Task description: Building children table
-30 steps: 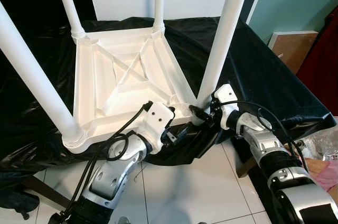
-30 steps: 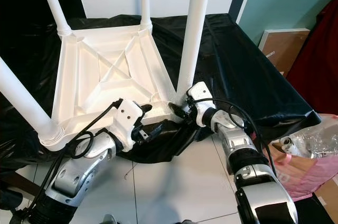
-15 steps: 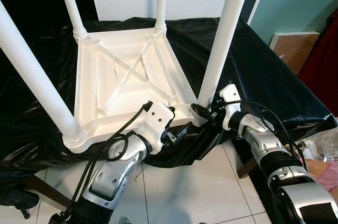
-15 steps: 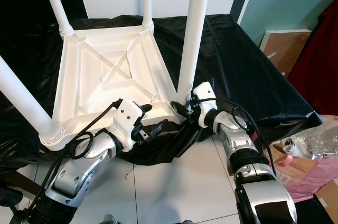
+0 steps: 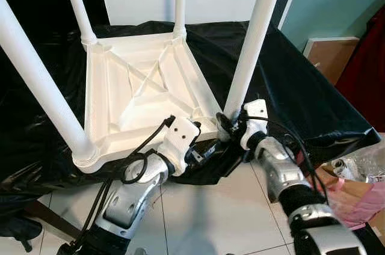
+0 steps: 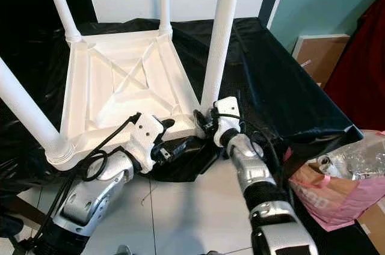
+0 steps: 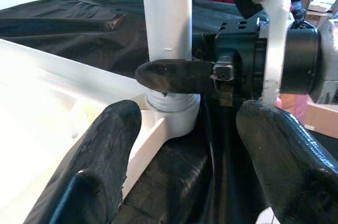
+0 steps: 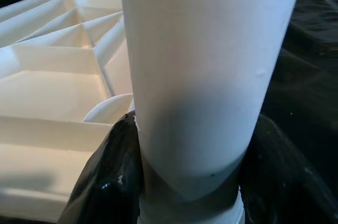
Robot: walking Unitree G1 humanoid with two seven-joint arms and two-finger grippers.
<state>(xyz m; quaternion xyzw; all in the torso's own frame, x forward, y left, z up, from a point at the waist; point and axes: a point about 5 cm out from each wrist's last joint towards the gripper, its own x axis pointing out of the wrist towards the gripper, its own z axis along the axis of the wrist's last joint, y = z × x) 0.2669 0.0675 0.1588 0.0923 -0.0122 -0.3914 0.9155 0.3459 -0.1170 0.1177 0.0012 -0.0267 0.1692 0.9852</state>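
Clamping the near-right table leg just above its socket, the right gripper has one finger on each side of the white tube. The left gripper hovers just beside that corner with fingers spread wide, touching nothing. Upturned on a black sheet, the white children's table has its legs' upper ends cut off.

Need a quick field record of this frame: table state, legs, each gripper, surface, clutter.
table: white tabletop lying upside down, ribbed underside up
legs: four white legs standing up at its corners
right gripper: shut on the near right leg at its base
left gripper: open, just below the table's near edge, beside that corner
surface: black sheet under the table
clutter: pink bag on the floor at right
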